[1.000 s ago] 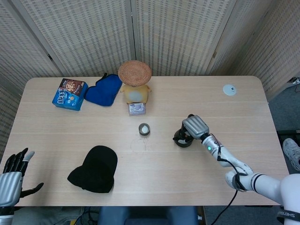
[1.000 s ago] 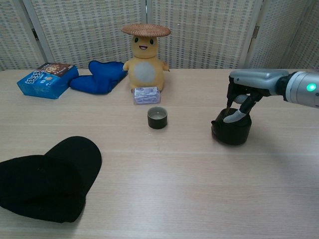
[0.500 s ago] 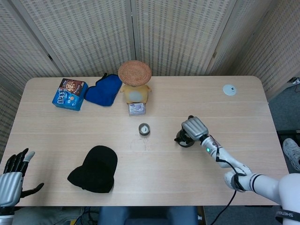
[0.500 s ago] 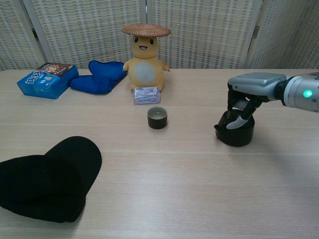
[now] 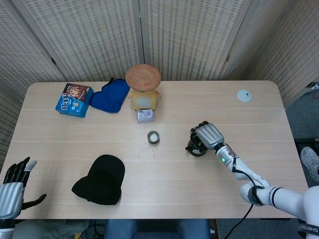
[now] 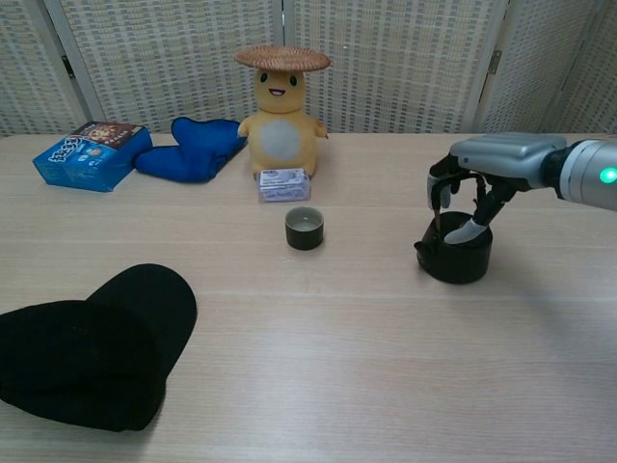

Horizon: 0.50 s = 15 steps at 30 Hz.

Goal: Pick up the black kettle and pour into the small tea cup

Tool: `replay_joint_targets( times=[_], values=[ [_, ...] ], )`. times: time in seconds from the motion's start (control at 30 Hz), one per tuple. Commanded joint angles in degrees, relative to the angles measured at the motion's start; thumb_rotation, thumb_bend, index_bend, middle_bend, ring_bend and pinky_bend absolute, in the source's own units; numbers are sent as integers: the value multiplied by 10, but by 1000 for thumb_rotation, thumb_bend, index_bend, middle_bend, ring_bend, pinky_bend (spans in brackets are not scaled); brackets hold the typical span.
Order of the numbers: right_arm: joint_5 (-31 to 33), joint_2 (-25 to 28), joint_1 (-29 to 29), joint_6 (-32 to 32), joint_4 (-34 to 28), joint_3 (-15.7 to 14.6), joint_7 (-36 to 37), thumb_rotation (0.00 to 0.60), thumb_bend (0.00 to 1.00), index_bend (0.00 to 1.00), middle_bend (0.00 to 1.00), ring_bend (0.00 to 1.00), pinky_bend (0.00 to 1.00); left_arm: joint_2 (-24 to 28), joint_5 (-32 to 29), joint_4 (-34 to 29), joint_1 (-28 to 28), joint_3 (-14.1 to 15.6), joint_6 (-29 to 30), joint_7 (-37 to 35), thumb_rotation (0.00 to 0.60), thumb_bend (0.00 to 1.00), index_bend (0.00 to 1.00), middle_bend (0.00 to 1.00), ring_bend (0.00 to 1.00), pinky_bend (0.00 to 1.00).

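Observation:
The black kettle (image 5: 196,149) (image 6: 455,259) stands on the table right of centre. My right hand (image 5: 208,134) (image 6: 487,164) hovers right over it with its fingers spread and pointing down. The thumb tip touches the kettle's top, and nothing is gripped. The small dark tea cup (image 5: 153,137) (image 6: 305,229) sits upright a short way to the kettle's left, apart from it. My left hand (image 5: 13,185) hangs open off the table's near left corner, seen only in the head view.
A black hat (image 5: 102,179) (image 6: 87,347) lies at the front left. At the back stand a yellow toy (image 5: 143,89) (image 6: 281,125) with a small box (image 6: 283,184), a blue cloth (image 5: 110,95) and a snack box (image 5: 75,99). A white disc (image 5: 243,95) lies far right.
The right hand's fingers have lifted and spread apart above the kettle. The kettle shifted slightly to the right earlier and now stands still. The left hand has not moved.

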Motion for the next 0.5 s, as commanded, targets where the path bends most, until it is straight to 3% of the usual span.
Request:
replay_joint_targets(
  times=[0.03, 0.13, 0.5],
  values=[
    [4, 13, -9, 17, -19, 5, -2, 446, 0, 156, 164, 124, 145, 1, 1, 0, -1, -1, 0, 0, 600, 94, 89, 0, 45, 0],
    [4, 25, -21, 39, -35, 7, -4, 447, 0, 92, 116, 74, 102, 2, 1, 0, -3, -2, -2, 0, 600, 94, 89, 0, 45, 0],
    [-14, 76, -121, 218, -110, 2, -35, 461, 0, 92, 122, 58, 90, 1, 4, -2, -18, -9, -14, -3, 600, 94, 89, 0, 45, 0]
  ],
)
